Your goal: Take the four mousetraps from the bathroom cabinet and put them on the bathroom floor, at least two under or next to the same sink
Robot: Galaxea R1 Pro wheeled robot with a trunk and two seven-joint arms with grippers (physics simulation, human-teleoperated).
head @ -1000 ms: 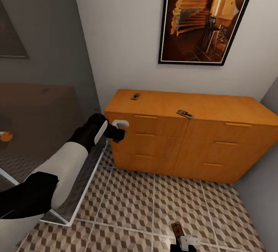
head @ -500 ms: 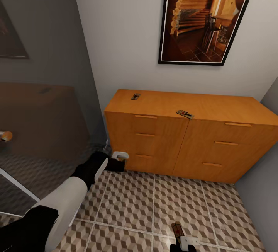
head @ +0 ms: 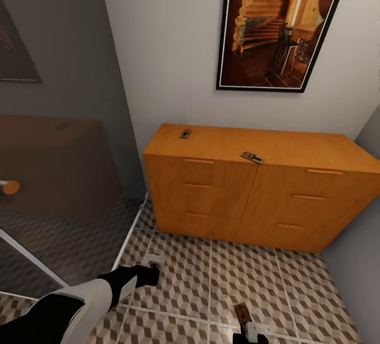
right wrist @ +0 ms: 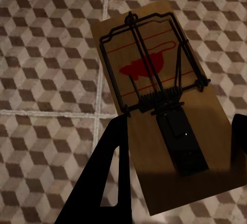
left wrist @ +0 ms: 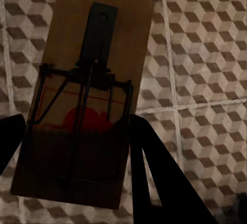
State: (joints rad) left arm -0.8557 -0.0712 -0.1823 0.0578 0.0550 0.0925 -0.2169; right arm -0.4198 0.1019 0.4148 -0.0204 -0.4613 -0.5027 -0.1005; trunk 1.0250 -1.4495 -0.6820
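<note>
The orange-brown cabinet (head: 248, 196) stands against the white wall with its drawers closed. Two mousetraps lie on its top, one near the back left (head: 184, 133) and one at the front edge (head: 252, 157). My left gripper (head: 151, 269) hangs low over the bathroom floor (head: 237, 270), left of the cabinet's front. In the left wrist view this gripper (left wrist: 77, 147) is shut on a mousetrap (left wrist: 85, 80) above the tiles. My right gripper (head: 254, 332) is at the picture's bottom edge, shut on another mousetrap (head: 241, 312); the right wrist view shows the gripper (right wrist: 177, 131) and its trap (right wrist: 154, 74).
A glass panel with a white frame (head: 31, 259) stands to the left of the cabinet. A framed picture (head: 277, 27) hangs on the wall above it. A grey wall (head: 359, 259) closes the right side. Open tiled floor lies in front of the cabinet.
My left arm has dropped from the height of the cabinet's top drawer down to near the floor, still holding its mousetrap. The right gripper and the traps on the cabinet have stayed put.
</note>
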